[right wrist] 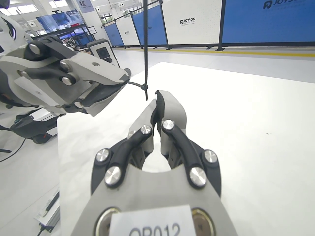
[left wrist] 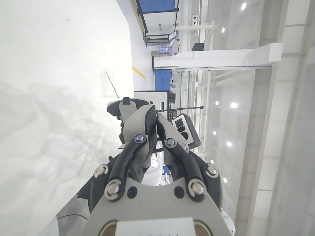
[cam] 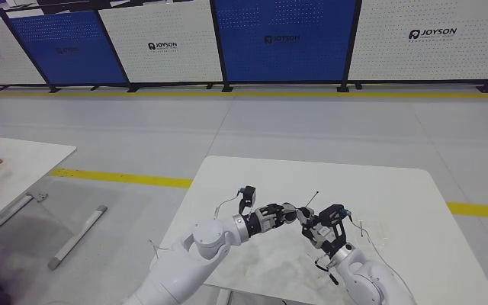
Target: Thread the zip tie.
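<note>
A thin black zip tie (right wrist: 145, 50) hangs in the air above the white table (right wrist: 233, 124). My left gripper (right wrist: 125, 81) is shut on its strap close to the small head (right wrist: 145, 87). From the head the long strap stands straight up, and a short end pokes out below it. My right gripper (right wrist: 157, 96) is shut, its tips just beside that short end, with nothing visible between the pads. In the top view both grippers meet over the middle of the table (cam: 381, 191), left gripper (cam: 294, 214) facing right gripper (cam: 309, 223), with the zip tie (cam: 313, 199) slanting away from them.
Bare table surface (left wrist: 49, 50) lies all around the grippers. A second white table (cam: 30, 160) stands off to the left across the floor. Blue and white partition panels (cam: 282, 38) line the far side of the room.
</note>
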Controlling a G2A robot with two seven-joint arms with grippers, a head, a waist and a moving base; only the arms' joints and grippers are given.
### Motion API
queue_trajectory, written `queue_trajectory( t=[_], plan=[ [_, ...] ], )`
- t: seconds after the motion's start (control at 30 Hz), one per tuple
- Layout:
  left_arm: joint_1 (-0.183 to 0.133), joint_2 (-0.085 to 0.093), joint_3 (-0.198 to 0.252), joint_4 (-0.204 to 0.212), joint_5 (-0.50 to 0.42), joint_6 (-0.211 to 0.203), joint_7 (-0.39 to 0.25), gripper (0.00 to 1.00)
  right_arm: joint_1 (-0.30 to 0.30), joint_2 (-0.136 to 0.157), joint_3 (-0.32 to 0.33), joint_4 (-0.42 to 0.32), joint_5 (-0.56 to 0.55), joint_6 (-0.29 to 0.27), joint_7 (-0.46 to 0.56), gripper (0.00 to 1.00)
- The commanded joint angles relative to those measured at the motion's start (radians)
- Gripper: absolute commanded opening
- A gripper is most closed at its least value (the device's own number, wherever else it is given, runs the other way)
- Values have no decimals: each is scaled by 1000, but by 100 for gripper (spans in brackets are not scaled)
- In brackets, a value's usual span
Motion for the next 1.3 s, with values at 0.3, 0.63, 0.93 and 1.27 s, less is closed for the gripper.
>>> queue_trajectory(
  t=[0.3, 0.63, 0.93, 1.27],
  plan=[
    [-14, -4, 3, 26, -1, 20, 26, 0, -18, 14, 7, -16, 2, 0, -23, 27],
    [-23, -7, 14, 32, 9, 21, 27, 0, -33, 22, 29, -40, 6, 0, -30, 10],
    [-19, -7, 16, 26, 23, 18, 25, 0, -26, 21, 24, -43, 9, 0, -10, 20],
    [-13, -6, 15, 22, 31, 15, 21, 0, -19, 17, 23, -37, 13, 0, -5, 17]
  ],
)
